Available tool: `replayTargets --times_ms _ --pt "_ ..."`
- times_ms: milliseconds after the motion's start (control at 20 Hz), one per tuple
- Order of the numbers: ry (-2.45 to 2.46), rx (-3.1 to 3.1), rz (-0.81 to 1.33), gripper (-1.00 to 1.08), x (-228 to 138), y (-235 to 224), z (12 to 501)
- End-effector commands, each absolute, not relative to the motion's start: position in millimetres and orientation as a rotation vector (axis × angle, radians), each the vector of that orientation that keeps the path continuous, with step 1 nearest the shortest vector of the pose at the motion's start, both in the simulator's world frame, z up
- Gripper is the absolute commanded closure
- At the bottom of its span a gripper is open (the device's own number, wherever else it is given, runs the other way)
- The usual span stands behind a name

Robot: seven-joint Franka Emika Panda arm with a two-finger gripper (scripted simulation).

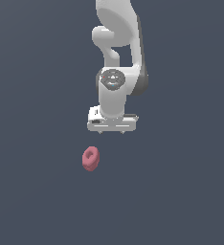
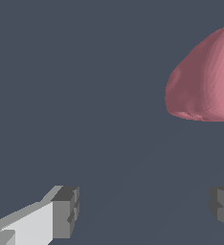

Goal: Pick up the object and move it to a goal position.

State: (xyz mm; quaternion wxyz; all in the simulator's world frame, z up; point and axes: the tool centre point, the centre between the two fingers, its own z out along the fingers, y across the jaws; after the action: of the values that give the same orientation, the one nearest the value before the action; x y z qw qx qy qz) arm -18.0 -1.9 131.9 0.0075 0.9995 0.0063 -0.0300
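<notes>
Pink ring [image 1: 90,158] lies apart from my tool [image 1: 112,131], toward the exterior view's left, so with the jaws spread wide and empty I'd centre over it before descending to close.

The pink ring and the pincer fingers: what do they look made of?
The pink ring looks matte, like rubber or foam: flat shading with no glints, though a simulator render leaves that open. The pincer fingers look like hard grey plastic or metal pads: blocky, dull faces on a white body.
</notes>
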Motion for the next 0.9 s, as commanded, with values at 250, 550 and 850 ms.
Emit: replayTargets --times_ms 250,550,850 --pt "0.034 3.128 -0.079 -0.92 -16 -2 137" --pt "0.061 3.13 -0.066 -0.92 -17 0 143" --pt "0.026 3.131 -0.064 -0.92 -10 -5 141"
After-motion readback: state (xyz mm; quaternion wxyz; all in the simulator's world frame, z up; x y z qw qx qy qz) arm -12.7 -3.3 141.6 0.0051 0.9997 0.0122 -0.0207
